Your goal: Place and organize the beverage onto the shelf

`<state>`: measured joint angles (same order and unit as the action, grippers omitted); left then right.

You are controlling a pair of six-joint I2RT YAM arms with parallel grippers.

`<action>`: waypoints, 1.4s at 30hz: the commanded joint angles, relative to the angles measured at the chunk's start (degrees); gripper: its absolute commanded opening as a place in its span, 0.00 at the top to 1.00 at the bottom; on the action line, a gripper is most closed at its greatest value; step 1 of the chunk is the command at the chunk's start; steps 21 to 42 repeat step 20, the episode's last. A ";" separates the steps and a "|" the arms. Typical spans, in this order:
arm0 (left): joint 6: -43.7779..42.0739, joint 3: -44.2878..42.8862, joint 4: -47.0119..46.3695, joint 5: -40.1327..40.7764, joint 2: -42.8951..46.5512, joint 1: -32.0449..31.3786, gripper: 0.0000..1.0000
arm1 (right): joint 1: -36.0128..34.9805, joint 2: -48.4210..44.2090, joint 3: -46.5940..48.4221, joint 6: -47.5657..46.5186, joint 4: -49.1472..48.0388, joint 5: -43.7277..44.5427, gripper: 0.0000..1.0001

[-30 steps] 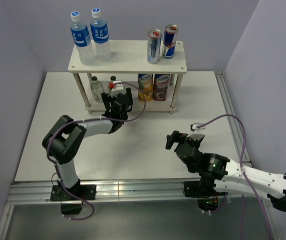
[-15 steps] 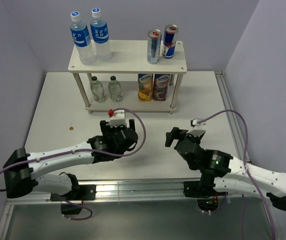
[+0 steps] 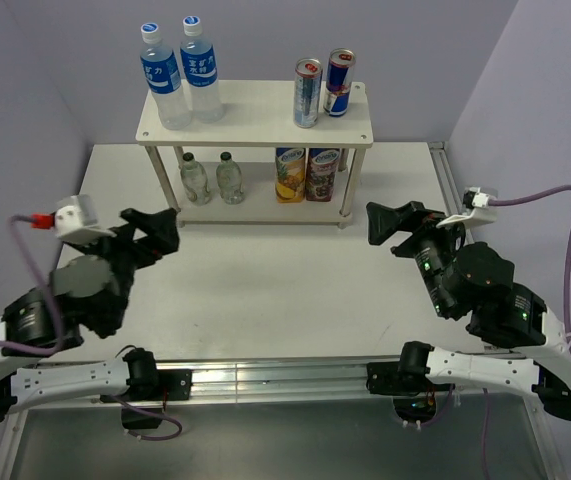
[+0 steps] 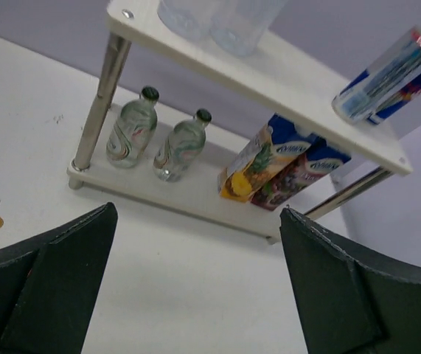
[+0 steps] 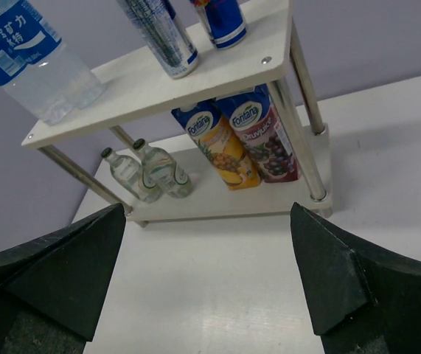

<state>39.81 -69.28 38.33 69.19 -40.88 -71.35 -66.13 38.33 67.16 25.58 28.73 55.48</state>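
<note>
From above, the shelf [image 3: 255, 118] stands at the far side of the tabletop [image 3: 265, 290], and every beverage in view is on it. Two water bottles [image 3: 180, 72] and two cans [image 3: 323, 88] are on the upper board; two small glass bottles [image 3: 212, 178] and two juice cartons [image 3: 306, 174] are below. Like stands with like, so the task looks done or very nearly so. The left end effector [image 3: 165, 232] and the right end effector [image 3: 383, 226] hang well short of the shelf, both spread wide and touching nothing.

The left wrist view shows the left end effector [image 4: 199, 215] with fingers [image 4: 48, 287] far apart and nothing between them; the shelf [image 4: 195, 193] with its glass bottles [image 4: 155, 139] lies ahead.

The right wrist view shows the same of the right end effector [image 5: 209, 221]: wide and empty, facing the juice cartons [image 5: 241, 139] on the shelf [image 5: 122, 88].
</note>
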 commanded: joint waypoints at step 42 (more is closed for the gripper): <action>-6.50 3.18 -4.66 0.51 4.32 -0.37 0.01 | -0.40 -1.59 -0.44 -8.26 -3.15 1.21 0.00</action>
